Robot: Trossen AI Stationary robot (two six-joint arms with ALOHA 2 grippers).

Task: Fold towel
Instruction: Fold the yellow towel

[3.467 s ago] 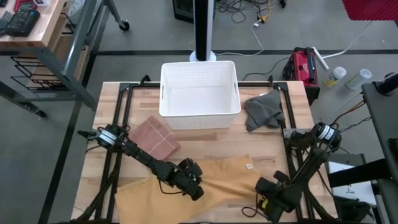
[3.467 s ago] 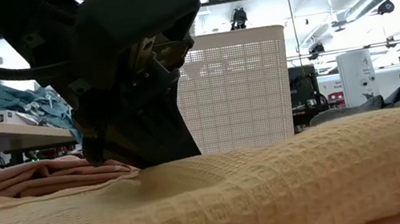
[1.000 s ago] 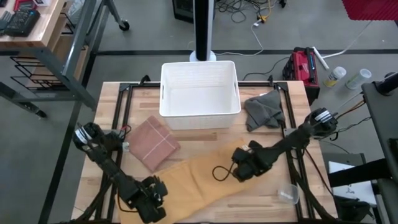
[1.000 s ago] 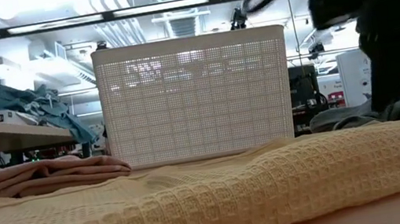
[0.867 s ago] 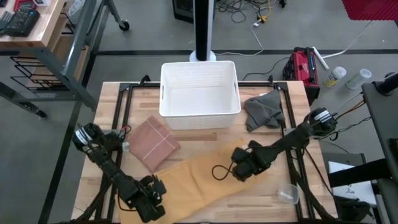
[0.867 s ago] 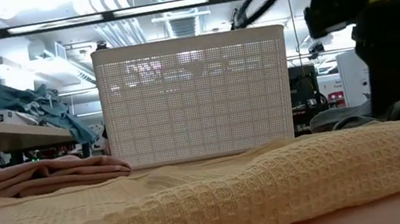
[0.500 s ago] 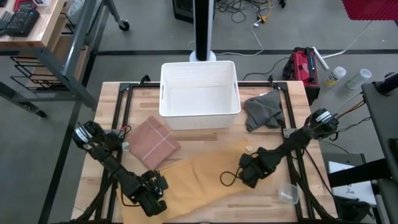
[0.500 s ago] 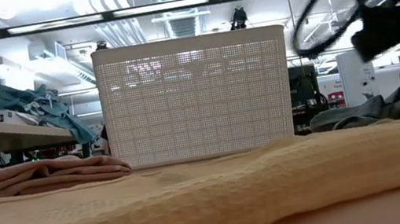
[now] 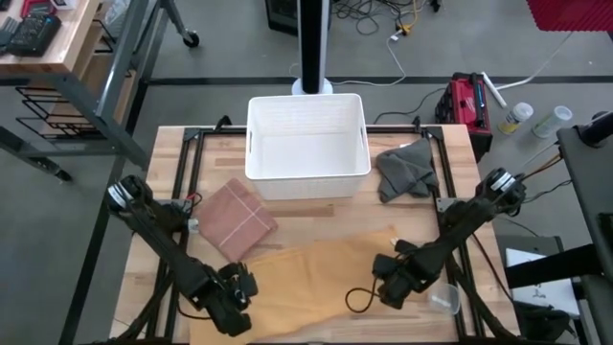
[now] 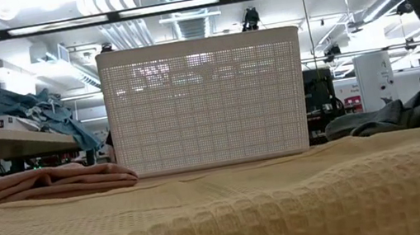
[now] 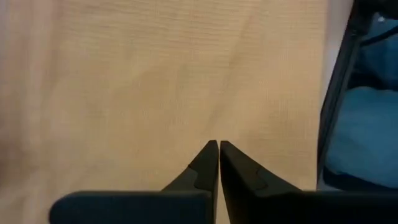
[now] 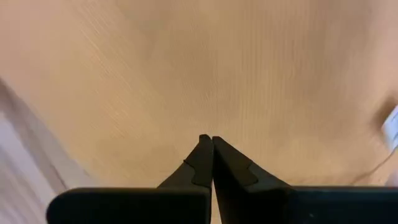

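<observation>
A yellow waffle-weave towel (image 9: 306, 273) lies spread across the near part of the table and fills the foreground of the low view (image 10: 225, 215). My left gripper (image 9: 233, 305) is over the towel's left near end. Its fingers are shut in the left wrist view (image 11: 218, 144), with towel cloth (image 11: 155, 74) beyond them. My right gripper (image 9: 388, 287) is over the towel's right near part, also shut (image 12: 206, 138), with cloth (image 12: 249, 74) beyond it. My left gripper points its shut fingertips down at the towel near its left end; whether they touch the cloth I cannot tell. My right gripper points its shut fingertips down at the towel's right part; whether they touch it I cannot tell.
A white perforated basket (image 9: 308, 134) stands at the far middle (image 10: 204, 102). A folded pink cloth (image 9: 237, 218) lies to the left of it and a crumpled grey cloth (image 9: 405, 171) to the right. A clear cup (image 9: 442, 299) sits near the right front edge.
My right gripper has gone from the towel's middle toward the table's near and right edges, staying shut. The raised fold across the towel in the low view has flattened, and the cloth now lies more level.
</observation>
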